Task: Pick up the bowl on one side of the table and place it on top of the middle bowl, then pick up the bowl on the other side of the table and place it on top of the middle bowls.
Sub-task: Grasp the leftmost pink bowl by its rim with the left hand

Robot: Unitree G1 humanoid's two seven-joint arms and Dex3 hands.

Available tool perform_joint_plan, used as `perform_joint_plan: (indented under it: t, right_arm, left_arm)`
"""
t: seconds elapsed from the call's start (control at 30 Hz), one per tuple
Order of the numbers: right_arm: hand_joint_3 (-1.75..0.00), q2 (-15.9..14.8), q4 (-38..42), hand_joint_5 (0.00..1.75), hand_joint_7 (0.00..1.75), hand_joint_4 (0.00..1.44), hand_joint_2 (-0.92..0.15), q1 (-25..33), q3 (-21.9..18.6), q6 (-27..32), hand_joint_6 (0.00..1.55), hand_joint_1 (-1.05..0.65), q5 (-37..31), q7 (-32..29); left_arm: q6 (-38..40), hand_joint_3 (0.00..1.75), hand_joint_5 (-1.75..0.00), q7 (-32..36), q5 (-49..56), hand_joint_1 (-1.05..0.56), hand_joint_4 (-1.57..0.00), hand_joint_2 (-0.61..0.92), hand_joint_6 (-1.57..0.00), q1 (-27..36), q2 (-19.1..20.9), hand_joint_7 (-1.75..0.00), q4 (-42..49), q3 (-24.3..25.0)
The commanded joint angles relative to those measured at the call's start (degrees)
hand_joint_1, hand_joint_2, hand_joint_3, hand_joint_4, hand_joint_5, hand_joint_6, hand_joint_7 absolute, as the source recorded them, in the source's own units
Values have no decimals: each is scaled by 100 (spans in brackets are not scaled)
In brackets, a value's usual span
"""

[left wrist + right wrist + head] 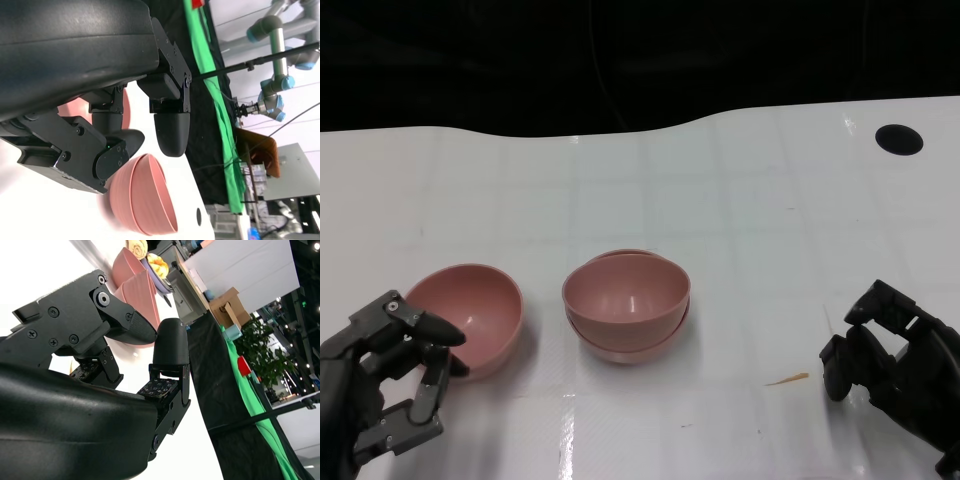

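A single pink bowl (470, 315) stands on the white table (740, 210) at the left. At the centre sit two pink bowls nested together (626, 305), the upper one slightly tilted. My left hand (385, 385) is at the near left edge of the single bowl, fingers apart and reaching to its rim, holding nothing. In the left wrist view the nested bowls (145, 200) show beyond the fingers (170, 130), and the single bowl (126, 107) is mostly hidden behind them. My right hand (890, 360) rests at the near right, empty, well away from the bowls (142, 295).
A round black hole (899, 139) is in the table at the far right. A small orange sliver (787, 379) lies left of my right hand. The table's far edge curves against a dark background.
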Motion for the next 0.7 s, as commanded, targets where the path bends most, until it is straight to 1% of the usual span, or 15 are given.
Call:
perform_joint_plan:
  t: [0.03, 0.13, 0.2, 0.3, 0.33, 0.37, 0.43, 0.5, 0.6, 0.7]
  right_arm:
    - [-116, 0, -30, 175, 174, 88, -50, 36, -136, -7, 67, -13, -44, 55]
    - [-116, 14, -22, 175, 175, 88, -50, 48, -168, -61, 67, -13, -87, 78]
    - [-116, 21, -29, 175, 175, 89, -50, 50, -191, -45, 68, -13, -95, 92]
    - [-117, 21, -9, 175, 174, 89, -51, 41, -220, -33, 68, -12, -88, 206]
    - [-117, 32, -19, 175, 173, 89, -50, 48, -217, -57, 69, -12, -123, 192]
    - [-116, 43, -29, 175, 171, 90, -50, 53, -217, -73, 70, -12, -152, 177]
    - [-116, 63, -74, 175, 169, 90, -50, 92, -207, -143, 71, -12, -248, 136]
    - [-116, 81, -123, 175, 168, 90, -50, 135, -209, -193, 71, -12, -317, 135]
    - [-114, 104, -192, 175, 166, 90, -51, 194, -212, -199, 72, -12, -326, 199]
    - [-112, 142, -168, 175, 166, 88, -52, 195, -248, -159, 70, -11, -226, 342]
  left_arm:
    - [12, 73, -112, 329, 326, -16, -54, 61, -68, 140, 86, -91, -402, -74]
    - [218, 57, -104, 580, 684, -21, -50, 67, -69, 205, 140, -75, -786, -165]
    - [327, 43, -94, 673, 879, -27, -50, 72, -71, 212, 216, -64, -946, -206]
    - [206, 26, -82, 696, 1199, -31, -48, 81, -73, 127, 474, -51, -948, -263]
    - [110, 17, -77, 755, 1412, -34, -50, 86, -75, 90, 590, -43, -916, -279]
    - [49, 12, -74, 808, 1560, -38, -51, 89, -76, 68, 666, -38, -893, -294]
    - [10, 8, -62, 850, 1762, -45, -55, 91, -79, 22, 822, -27, -889, -342]
    - [74, 8, -52, 903, 1987, -51, -59, 92, -81, 0, 943, -18, -970, -403]
    - [339, 2, -36, 929, 2411, -55, -63, 92, -83, -41, 1116, -8, -1253, -514]
    - [634, 0, -23, 971, 2762, -62, -68, 92, -85, -51, 1224, -3, -1489, -594]
